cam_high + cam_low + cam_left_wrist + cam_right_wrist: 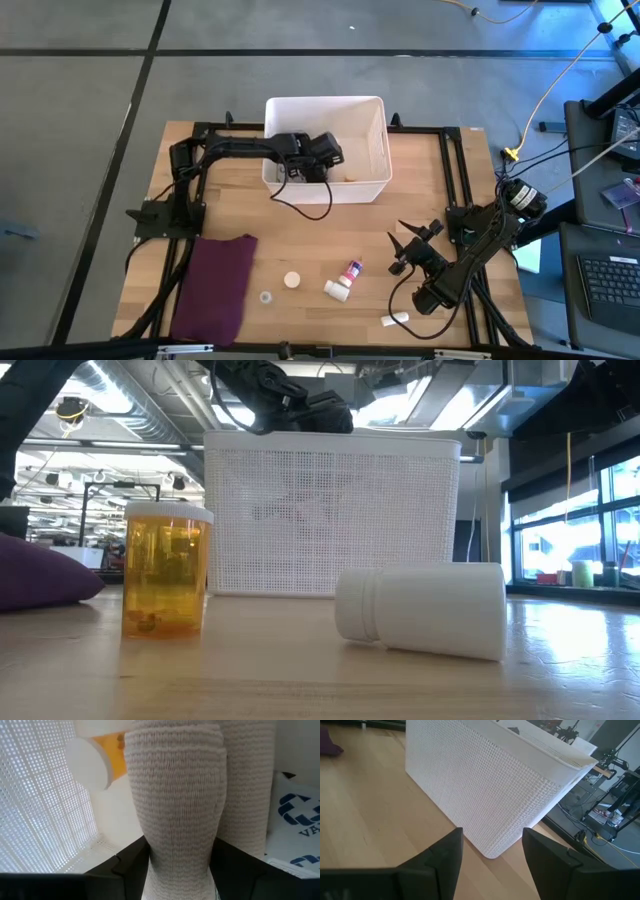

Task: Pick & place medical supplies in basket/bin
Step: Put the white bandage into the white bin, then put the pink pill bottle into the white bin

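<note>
The white basket (372, 160) stands at the table's far middle. My left gripper (322, 155) reaches down into it and is shut on a beige woven bandage roll (175, 805). Inside the basket also lie an amber bottle with a white cap (92, 762) and a blue-printed packet (295, 815). On the near table lie a white bottle (337, 290), a small printed tube (352, 269), a round cap (292, 280), a clear cap (266, 297) and a small white piece (395, 319). My right gripper (405, 250) hovers open at the right, facing the basket's corner (492, 852). My left gripper has the bandage roll's near end (177, 870) between its two fingers, one on each side. The fingers come slanting down from above into the basket. The roll extends away from the fingers toward the basket's floor; what its far end rests on does not show.
A maroon cloth (215, 285) lies flat at the near left. The low view shows an amber pill bottle (165, 568) upright and the white bottle (420, 610) on its side before the basket wall (330, 510). Black frame rails run along both table sides.
</note>
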